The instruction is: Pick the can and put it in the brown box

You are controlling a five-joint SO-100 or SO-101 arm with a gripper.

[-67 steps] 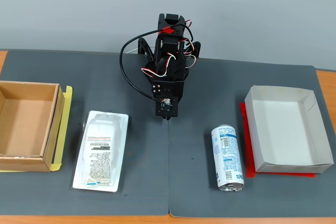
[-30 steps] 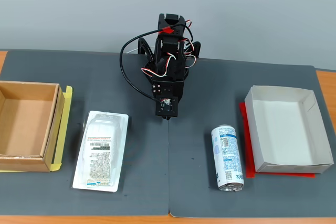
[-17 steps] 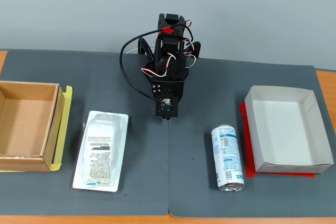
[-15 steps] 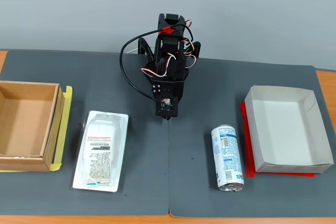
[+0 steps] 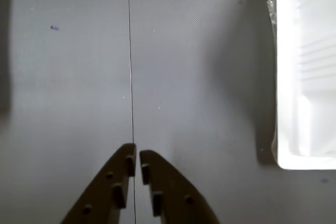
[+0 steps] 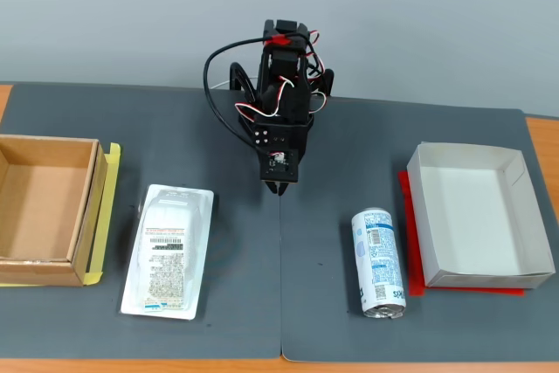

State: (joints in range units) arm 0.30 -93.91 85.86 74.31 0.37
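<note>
The can (image 6: pixel 378 261) is a slim white drink can with blue print, lying on its side on the dark mat, right of centre in the fixed view. It is out of the wrist view. The brown box (image 6: pixel 42 208) is a shallow cardboard box at the far left, empty. My gripper (image 6: pixel 279 188) hangs over the middle of the mat, tips down, well apart from the can and the box. In the wrist view my gripper (image 5: pixel 137 157) shows two dark fingers nearly touching, with nothing between them.
A flat white plastic-wrapped packet (image 6: pixel 169 251) lies between the brown box and the mat's centre seam; its edge shows at the right of the wrist view (image 5: pixel 304 72). A white box (image 6: pixel 476 214) on a red sheet stands right of the can.
</note>
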